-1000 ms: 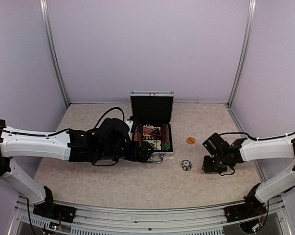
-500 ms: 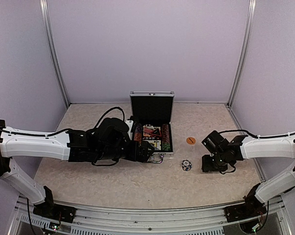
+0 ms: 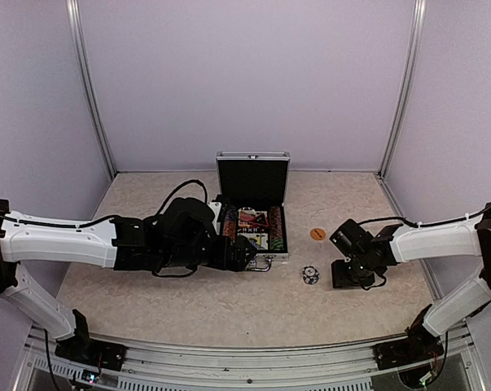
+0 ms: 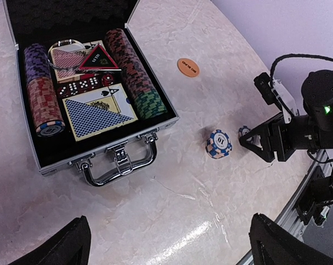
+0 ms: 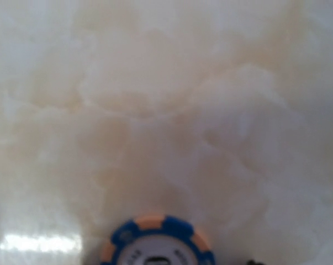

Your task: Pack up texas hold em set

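Step in hand: by my reading, collecting the last loose pieces off the desk [image 4: 172, 204]. The case is mostly filled and not yet shut.
Left fingers [image 3: 243, 252]: spread wide with nothing between them, hovering just in front of the case handle.
Right fingers [image 3: 339, 275]: low over the desk, pointed at the loose chips. I cannot tell whether they are parted or closed, and no piece shows in their grip.
Case [image 3: 252, 181]: just beyond the left fingers, well apart from the right ones. It is open with the lid upright, and rows of chips, card decks and red dice sit inside.
Chip stack [image 4: 218, 143]: a short blue-and-orange stack on the desk, just ahead of the right fingers.
Single chip [image 4: 244, 131]: lies flat at the tips of the right fingers. Whether it touches them is unclear.
Orange disc [image 4: 188, 67]: alone on the desk, beyond the right fingers and beside the case.
Next move calls for: the right fingers to straddle the stack squarely and close on its ribbed edge. They then lift it level so it does not spill and carry it to a free slot in the case. The disc and the single chip remain.
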You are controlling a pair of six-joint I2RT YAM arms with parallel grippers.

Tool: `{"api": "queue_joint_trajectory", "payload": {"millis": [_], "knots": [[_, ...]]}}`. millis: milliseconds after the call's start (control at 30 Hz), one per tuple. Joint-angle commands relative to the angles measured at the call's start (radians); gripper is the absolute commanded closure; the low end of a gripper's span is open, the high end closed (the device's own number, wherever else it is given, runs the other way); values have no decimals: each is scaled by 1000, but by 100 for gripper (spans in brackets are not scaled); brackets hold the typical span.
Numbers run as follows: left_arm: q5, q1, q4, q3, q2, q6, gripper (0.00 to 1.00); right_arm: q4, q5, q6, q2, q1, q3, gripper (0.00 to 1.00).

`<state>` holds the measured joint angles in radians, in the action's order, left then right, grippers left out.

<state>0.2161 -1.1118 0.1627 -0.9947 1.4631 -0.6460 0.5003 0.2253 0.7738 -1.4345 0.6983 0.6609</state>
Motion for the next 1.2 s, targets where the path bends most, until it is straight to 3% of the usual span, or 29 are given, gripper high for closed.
{"api": "queue_joint_trajectory", "payload": {"millis": [0,567,1167], "knots": [[-5,5,-28,11,-31,-3,1,-31,-47,-25,-63,-7,-7,41],[0,4,-23,14,-50,-1,1,-43,-95,-47,-68,-29,-14,61],[-14,5,-28,-4,-36,0,1,94,-14,-83,56,-23,98,62]]}}
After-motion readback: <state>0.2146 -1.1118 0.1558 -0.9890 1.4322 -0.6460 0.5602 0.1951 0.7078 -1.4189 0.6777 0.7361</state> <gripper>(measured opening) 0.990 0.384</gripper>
